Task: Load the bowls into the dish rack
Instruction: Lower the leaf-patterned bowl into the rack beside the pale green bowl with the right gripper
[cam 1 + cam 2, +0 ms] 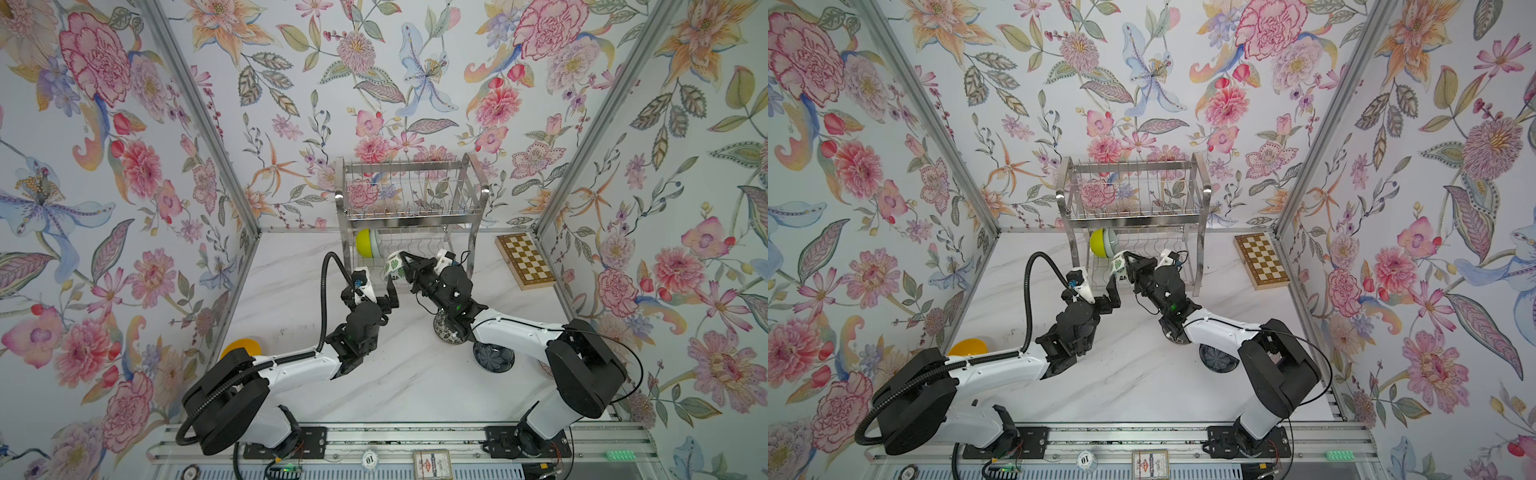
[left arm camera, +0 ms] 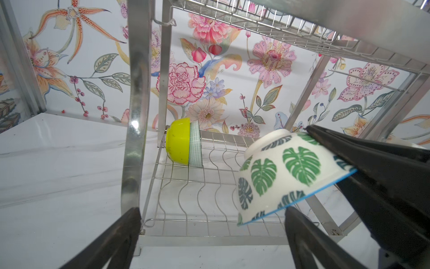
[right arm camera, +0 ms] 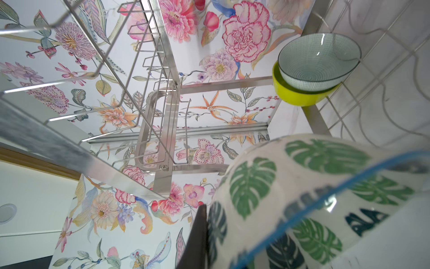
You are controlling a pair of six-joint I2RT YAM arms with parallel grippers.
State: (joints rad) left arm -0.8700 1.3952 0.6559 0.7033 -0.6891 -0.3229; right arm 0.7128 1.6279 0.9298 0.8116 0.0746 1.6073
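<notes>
Marble-look white tabletop (image 1: 415,390), smooth and faintly grey-veined, fills a booth closed on three sides by matte floral wallpaper (image 1: 374,83), with brushed aluminium posts (image 1: 199,116) at the far corners.

At the far middle stands the dish rack (image 1: 409,216), two tiers of shiny steel wire between flat, curved side legs. Its lower shelf is made of wavy wires. A wooden chessboard (image 1: 524,259) lies flat at the far right.

At the left end of the lower tier a glossy lime-yellow bowl (image 2: 178,141) stands on edge. A pale aqua bowl (image 3: 318,60) with fine crosshatching is nested inside it.

The right gripper (image 1: 406,261) is clamped on the wall of a green-leaf white bowl (image 2: 286,177). This glazed, blue-rimmed bowl is held tilted over the near edge of the lower tier, with its foot pointing up and to the back.

The left gripper (image 2: 213,210) sits just near of that bowl with its dark fingers spread wide and nothing between them. Whether its right finger touches the blue rim cannot be told.

On the tabletop an orange-yellow bowl (image 1: 241,347) sits by the left wall, half hidden behind the left arm. A black-white floral bowl (image 1: 446,332) lies partly under the right arm. A dark navy bowl (image 1: 494,357) with a ribbed inside rests just near of it.
</notes>
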